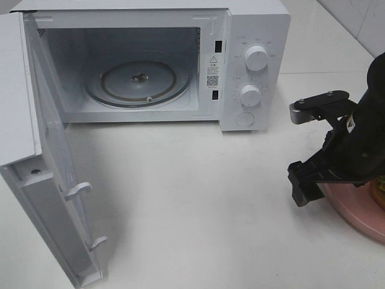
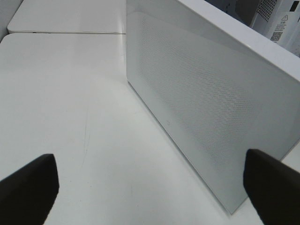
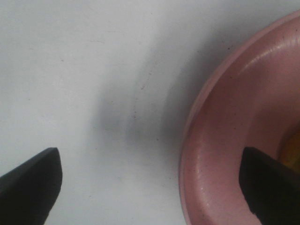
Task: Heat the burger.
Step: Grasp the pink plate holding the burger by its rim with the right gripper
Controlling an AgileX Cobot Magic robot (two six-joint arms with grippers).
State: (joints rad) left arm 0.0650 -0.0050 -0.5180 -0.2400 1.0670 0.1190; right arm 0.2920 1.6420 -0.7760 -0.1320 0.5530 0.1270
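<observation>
We see the burger (image 3: 293, 151) only as a thin yellow-brown sliver on the pink plate (image 1: 354, 209), which sits on the right part of the desk (image 1: 198, 198), closer to the front edge than the microwave is. The right arm covers most of the plate and nearly all of the burger, so we cannot make out its bun or filling.

The right gripper (image 1: 302, 150) hangs low at the plate's rim on the microwave side. Its jaws are spread wide and hold nothing. In the right wrist view one fingertip (image 3: 30, 185) is over bare desk and the other is over the plate's inner slope. We cannot tell whether that second fingertip touches the plate.

The microwave (image 1: 255, 24) stands toward the far edge of the desk, well apart from the plate. Its door (image 1: 24, 96) is swung fully open toward the desk's left edge. We look straight into the cavity, where the glass turntable (image 1: 138, 84) lies flat and bare. Two white knobs (image 1: 257, 58) sit one above the other on the panel, with a round button below them.

The left gripper (image 2: 150, 187) appears only in its own wrist view. Its jaws are spread wide and grip nothing, just beside the outer face of the open door.
</observation>
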